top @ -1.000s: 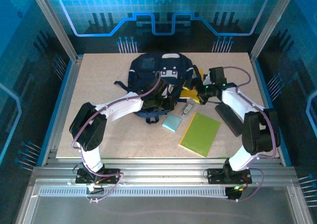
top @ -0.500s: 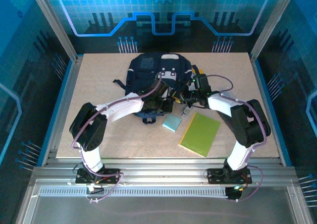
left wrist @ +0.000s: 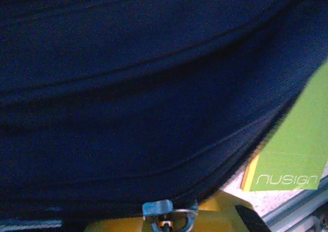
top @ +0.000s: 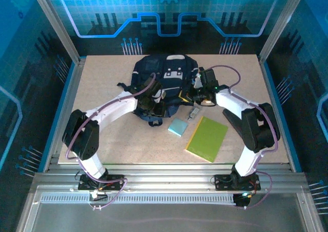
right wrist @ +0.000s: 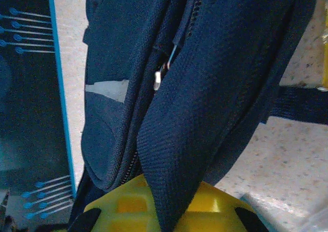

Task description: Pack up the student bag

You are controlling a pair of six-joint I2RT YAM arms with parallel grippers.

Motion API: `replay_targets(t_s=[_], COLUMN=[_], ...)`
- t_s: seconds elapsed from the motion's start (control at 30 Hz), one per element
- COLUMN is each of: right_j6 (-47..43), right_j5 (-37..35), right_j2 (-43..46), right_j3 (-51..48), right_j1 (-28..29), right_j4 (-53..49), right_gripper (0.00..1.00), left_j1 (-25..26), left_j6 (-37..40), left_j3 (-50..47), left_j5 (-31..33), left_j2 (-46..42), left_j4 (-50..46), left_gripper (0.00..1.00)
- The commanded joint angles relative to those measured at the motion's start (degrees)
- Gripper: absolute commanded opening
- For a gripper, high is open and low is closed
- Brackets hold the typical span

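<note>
Step in hand: the student bag [top: 164,75] is judged to be gripped at its near edge by both arms, so that its mouth can be drawn open for packing.
Student bag: it lies on the table [top: 102,88]. Its body stretches away beyond both sets of jaws, and its near edge is gathered at them.
Left gripper [top: 152,104]: the jaws are clenched. Navy fabric is draped right above them and a metal zip pull [left wrist: 168,209] sits at the jaw line, so a hold on the bag's edge is judged likely.
Right gripper [top: 196,94]: the jaws are clenched on a band of navy fabric, which is seen in the right wrist view running down between the yellow fingers.
Zip slider [right wrist: 159,79]: it is seen just beyond the right jaws, beside the pinched band.
Things to be packed: a green book [top: 207,138] and a light-blue notebook [top: 179,127] lie on the near side of the jaws, closer to the right pair and apart from the bag.
Doing it well: the two grips should be drawn apart evenly and lifted only a little, so that the opening is held taut without the whole bag being dragged.
Check advised: which layer is pinched should be confirmed, since a strap rather than the lip may have been taken.
Risk: thin fabric could slip from closed jaws if it is pulled sharply.
</note>
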State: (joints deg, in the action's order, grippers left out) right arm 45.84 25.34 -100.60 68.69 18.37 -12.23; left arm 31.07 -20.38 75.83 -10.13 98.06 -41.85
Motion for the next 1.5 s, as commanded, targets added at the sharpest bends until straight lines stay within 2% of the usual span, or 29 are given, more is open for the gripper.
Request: replay_targets(t_s=[0.0, 0.1, 0.23, 0.33, 0.47, 0.6, 0.63, 0.67, 0.73, 0.8, 0.87, 1.0, 1.17, 1.3, 1.47], right_j6=[-12.07, -16.09, -20.38, -21.7, -18.9, -9.03, -6.72, -5.27, -3.07, -2.63, -2.88, -3.87, -3.6, 1.26, 7.38], right_j5=[-11.34, -13.18, -13.9, -13.94, -11.84, -4.78, -3.04, -1.7, -0.31, -0.77, -2.76, -5.78, -7.5, -3.1, -1.62], right_j2=[0.51, 0.8, -0.39, -1.74, -4.41, -7.0, -7.32, -7.5, -7.18, -5.18, -2.2, 4.49, 12.42, 14.81, 11.87], right_j3=[4.53, 6.27, 9.3, 11.44, 15.59, 17.81, 17.65, 17.59, 17.39, 16.27, 14.38, 10.01, 2.25, -4.75, -8.14], right_j1=[-2.89, -3.62, -4.54, -5.29, -5.57, -5.45, -5.38, -5.29, -5.2, -5.44, -5.62, -6.56, -6.93, -6.47, -3.41], right_j4=[-3.96, -5.7, -8.0, -8.92, -9.98, -8.78, -7.69, -7.1, -7.39, -8.75, -11.08, -16.77, -19.54, -14.66, -5.66], right_gripper=[0.0, 0.0, 0.0, 0.0, 0.0, 0.0, 0.02, 0.1, 0.42, 0.63, 0.72, 0.8, 0.81, 0.82, 0.82], left_j1=[-4.77, -7.24, -9.84, -11.01, -7.91, -2.22, -0.72, 0.51, 3.18, 5.06, 6.18, 7.38, 7.52, 7.82, 8.22], left_j6=[3.31, 4.83, 6.36, 6.19, 3.3, -3.84, -5.86, -7.94, -12.43, -16.16, -18.39, -19.43, -19.92, -20.44, -20.06], left_j3=[-0.97, -1.48, -1.53, -2.2, -3.11, -4.09, -4.04, -3.79, -3.41, -2.93, -1.22, 3.76, 6.68, 6.31, 4.31], left_j5=[0.75, 0.84, 4.63, 3.94, -2.13, -8.32, -9.43, -10.13, -11.79, -13.15, -13.38, -13.09, -12.8, -13.09, -12.63], left_j2=[-2.93, -4.63, -5.98, -6.39, -6.92, -6.08, -5.51, -4.93, -3.46, -1.56, 0.98, 5.93, 8.81, 8.67, 7.17], left_j4=[-13.81, -16.03, -17.57, -16.42, -12.24, -2.49, 0.34, 2.88, 9.51, 15.41, 19.49, 22.79, 24.59, 25.58, 25.69], left_gripper=[0.0, 0.0, 0.0, 0.0, 0.0, 0.0, 0.0, 0.0, 0.0, 0.0, 0.0, 0.0, 0.0, 0.0, 0.0])
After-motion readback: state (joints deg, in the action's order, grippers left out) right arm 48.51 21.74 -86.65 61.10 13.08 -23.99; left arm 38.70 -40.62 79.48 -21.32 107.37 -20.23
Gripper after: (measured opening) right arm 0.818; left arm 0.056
